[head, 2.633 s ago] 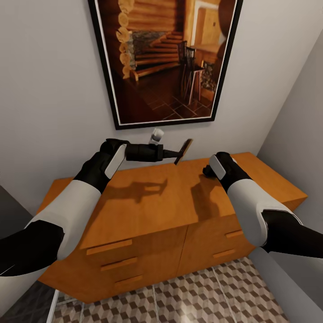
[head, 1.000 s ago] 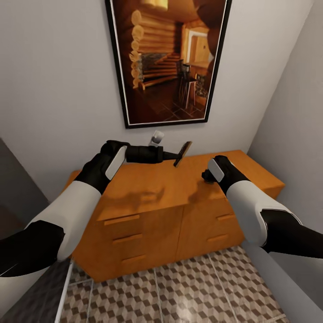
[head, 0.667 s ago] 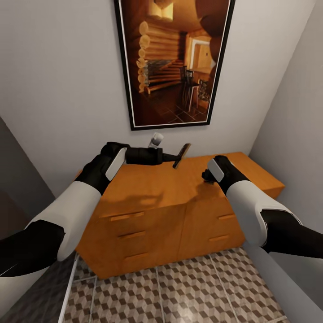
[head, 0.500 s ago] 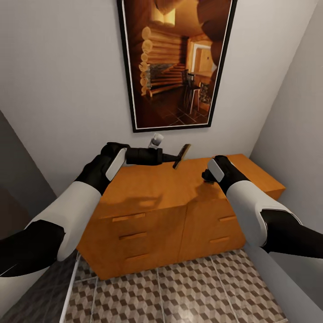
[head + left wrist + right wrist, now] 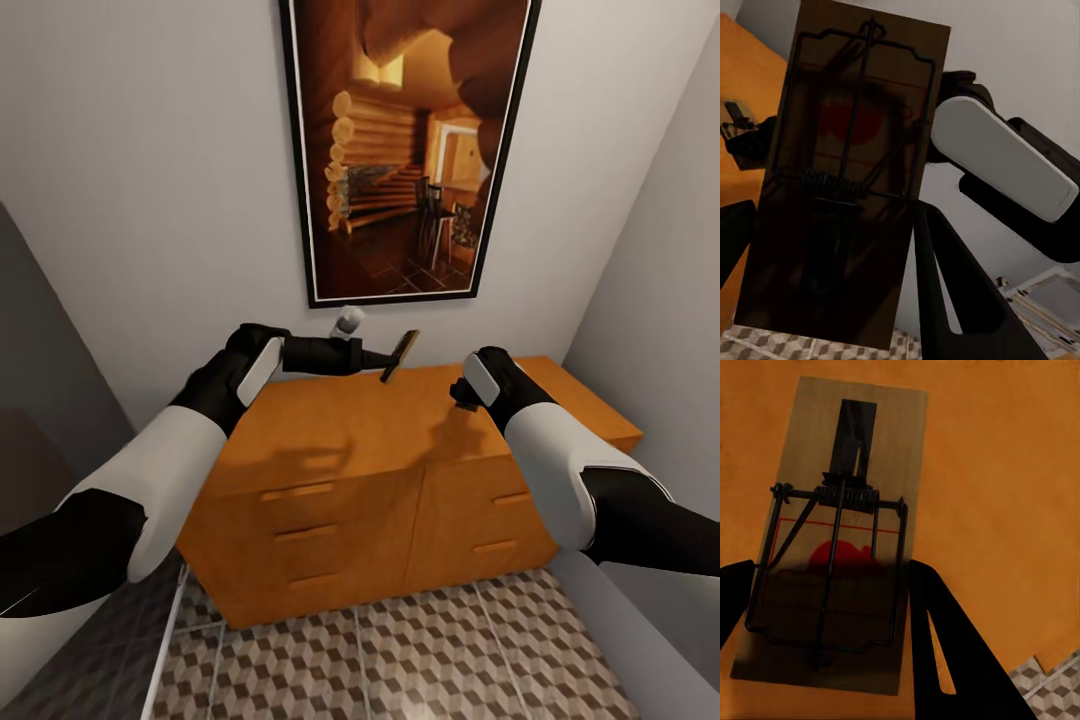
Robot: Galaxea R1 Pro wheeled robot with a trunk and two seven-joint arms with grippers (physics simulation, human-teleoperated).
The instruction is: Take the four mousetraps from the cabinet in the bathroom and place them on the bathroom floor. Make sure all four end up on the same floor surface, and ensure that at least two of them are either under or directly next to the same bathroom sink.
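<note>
Over the cabinet (image 5: 380,440), the head view has pulled back and swung since a moment ago, baring more bathroom floor (image 5: 400,660); the left end effector (image 5: 385,358) carries a mousetrap (image 5: 400,355) edge-on in the air, so the robot seems to be leaving to place traps. Left wrist view: that mousetrap (image 5: 847,180) is clamped between the fingers. Right wrist view: a second mousetrap (image 5: 832,532) sits pinched by the right end effector (image 5: 825,607) above the orange top.

The right gripper's (image 5: 457,392) black fingertips sit behind its own wrist in the head view, hiding its held brown wooden mousetrap (image 5: 832,540), while the framed log-cabin picture (image 5: 405,150) above is cut off overhead.
</note>
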